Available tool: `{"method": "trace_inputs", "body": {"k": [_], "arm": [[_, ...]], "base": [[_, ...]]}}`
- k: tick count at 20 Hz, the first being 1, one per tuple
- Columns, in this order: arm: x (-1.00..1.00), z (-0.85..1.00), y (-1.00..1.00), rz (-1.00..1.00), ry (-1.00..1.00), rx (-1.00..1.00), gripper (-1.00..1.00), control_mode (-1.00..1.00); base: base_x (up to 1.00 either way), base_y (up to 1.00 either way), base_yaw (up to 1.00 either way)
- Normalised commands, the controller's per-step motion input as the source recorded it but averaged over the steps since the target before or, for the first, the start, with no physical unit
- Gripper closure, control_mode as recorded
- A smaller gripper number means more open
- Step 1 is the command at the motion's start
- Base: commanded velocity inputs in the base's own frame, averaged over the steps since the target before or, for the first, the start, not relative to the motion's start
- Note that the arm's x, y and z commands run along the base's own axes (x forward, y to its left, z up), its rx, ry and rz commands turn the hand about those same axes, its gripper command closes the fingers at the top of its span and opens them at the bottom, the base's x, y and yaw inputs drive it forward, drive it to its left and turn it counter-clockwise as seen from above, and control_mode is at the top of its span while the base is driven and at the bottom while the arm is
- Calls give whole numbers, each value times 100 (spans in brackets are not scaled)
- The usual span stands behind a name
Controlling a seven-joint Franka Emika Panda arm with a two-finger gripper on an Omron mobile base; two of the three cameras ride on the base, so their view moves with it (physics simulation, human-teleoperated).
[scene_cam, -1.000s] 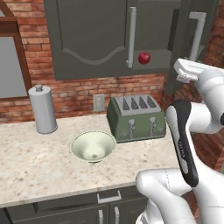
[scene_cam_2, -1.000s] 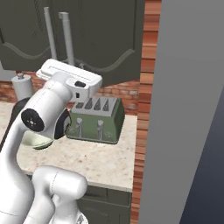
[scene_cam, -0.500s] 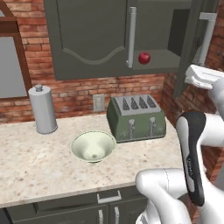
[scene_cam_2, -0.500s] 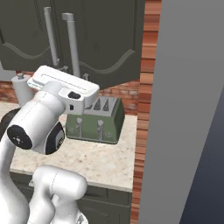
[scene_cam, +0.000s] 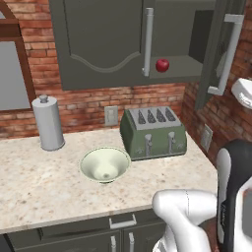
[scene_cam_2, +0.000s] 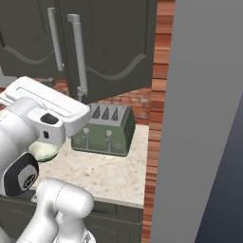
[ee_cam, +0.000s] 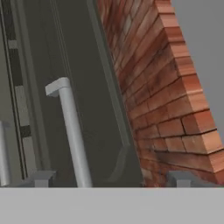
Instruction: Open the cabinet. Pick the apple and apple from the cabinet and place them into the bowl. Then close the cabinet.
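Note:
The dark grey cabinet (scene_cam: 98, 44) has its left door shut and its right door (scene_cam: 219, 44) swung wide open. One red apple (scene_cam: 162, 65) sits on the shelf inside; the second apple is hidden. The cream-green bowl (scene_cam: 105, 165) rests empty on the counter, left of the toaster. In the hand view my gripper (ee_cam: 111, 179) is open, fingertips far apart with nothing between them. It faces the open door's outer side, whose silver bar handle (ee_cam: 72, 131) runs up just right of the left fingertip. My white hand (scene_cam: 244, 91) hangs right of the door.
A green toaster (scene_cam: 153, 132) stands under the cabinet opening and a grey canister (scene_cam: 47, 123) at the back left. A brick wall (scene_cam: 202, 113) closes the counter's right end. A tall grey panel (scene_cam_2: 204, 118) stands right of it. My own arm (scene_cam_2: 28, 142) hides part of the bowl in the right base view.
My hand has moved right and a little lower, away from the cabinet opening to beyond the open door. The apple, bowl and toaster have stayed put.

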Motion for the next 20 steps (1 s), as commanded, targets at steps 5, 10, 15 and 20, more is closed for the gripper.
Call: {"method": "trace_inputs", "body": {"k": [5, 10, 15, 20], "arm": [[-23, 0, 76, -22, 8, -4, -100, -100], [30, 0, 89, -11, 12, -9, -100, -100], [60, 0, 42, -8, 5, -5, -100, -100], [74, 0, 9, -10, 1, 0, -100, -100]], "base": [[0, 0, 0], [0, 0, 0], [0, 0, 0], [0, 0, 0]]}}
